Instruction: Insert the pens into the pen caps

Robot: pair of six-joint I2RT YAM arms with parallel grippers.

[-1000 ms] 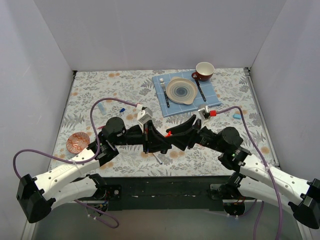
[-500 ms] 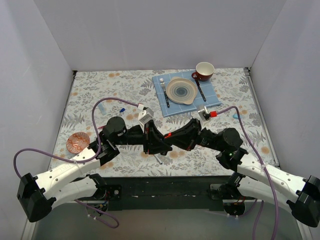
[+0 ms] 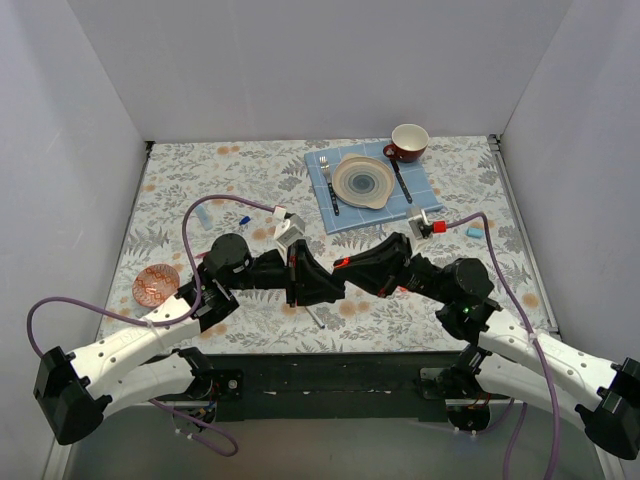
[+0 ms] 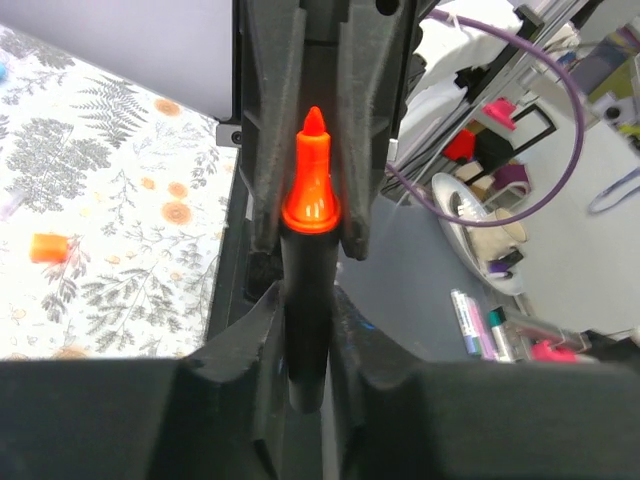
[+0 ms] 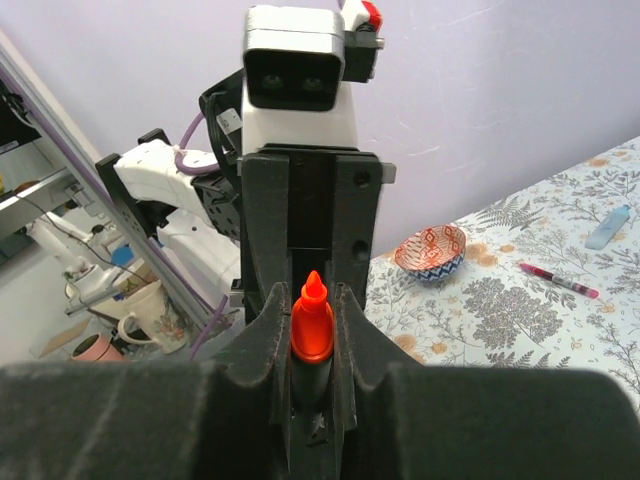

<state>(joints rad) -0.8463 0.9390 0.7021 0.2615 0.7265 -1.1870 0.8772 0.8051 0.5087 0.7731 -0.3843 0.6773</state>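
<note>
Mid-frame in the top view we see the left gripper [image 3: 325, 280] and right gripper [image 3: 346, 266] meeting tip to tip. The left fingers [image 4: 262, 325] are narrowed onto the barrel of the short black marker with an orange pointed end [image 4: 312, 190]. Its long axis runs up the left wrist frame, point toward the upper edge. In the right wrist frame, the right fingers [image 5: 272, 325] likewise pinch an orange point aimed up-frame.

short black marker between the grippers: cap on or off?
Off. The short black marker shows its bare orange pointed nib in both wrist views; a small orange cap lies apart on the floral table.
</note>
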